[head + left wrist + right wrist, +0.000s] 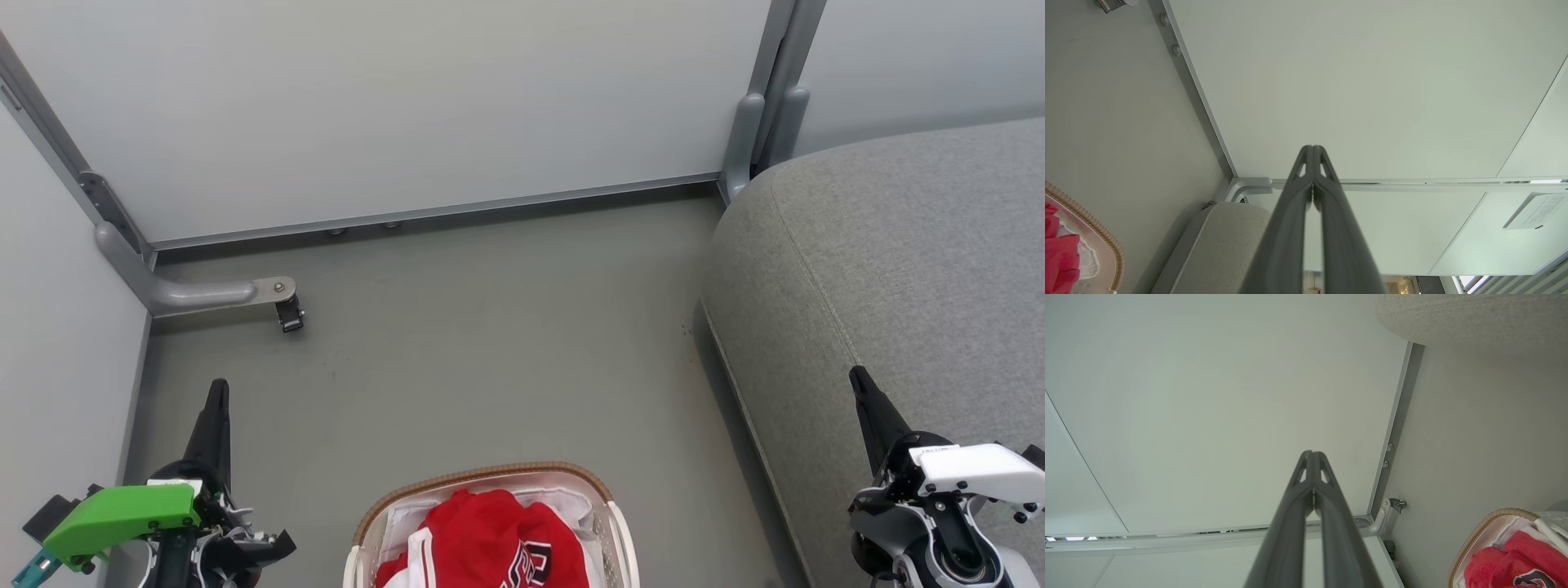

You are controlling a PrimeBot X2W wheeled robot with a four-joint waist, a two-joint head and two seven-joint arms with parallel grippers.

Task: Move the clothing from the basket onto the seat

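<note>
The red clothing (490,535) with white trim and dark lettering lies bunched in the basket (482,475), an oval white tub with a brown woven rim, at the bottom centre of the head view. The grey seat (898,245) fills the right side. My left gripper (217,388) points up at the lower left, shut and empty, well left of the basket. My right gripper (857,376) stands at the lower right over the seat's front part, also shut and empty. The left wrist view catches the clothing (1059,253) and basket rim (1094,226); the right wrist view shows the clothing (1515,559).
Pale partition panels (392,106) close off the back and left, with a grey metal foot bracket (208,292) and a small caster on the floor at the left. Grey floor (490,327) lies open between the basket, the panels and the seat.
</note>
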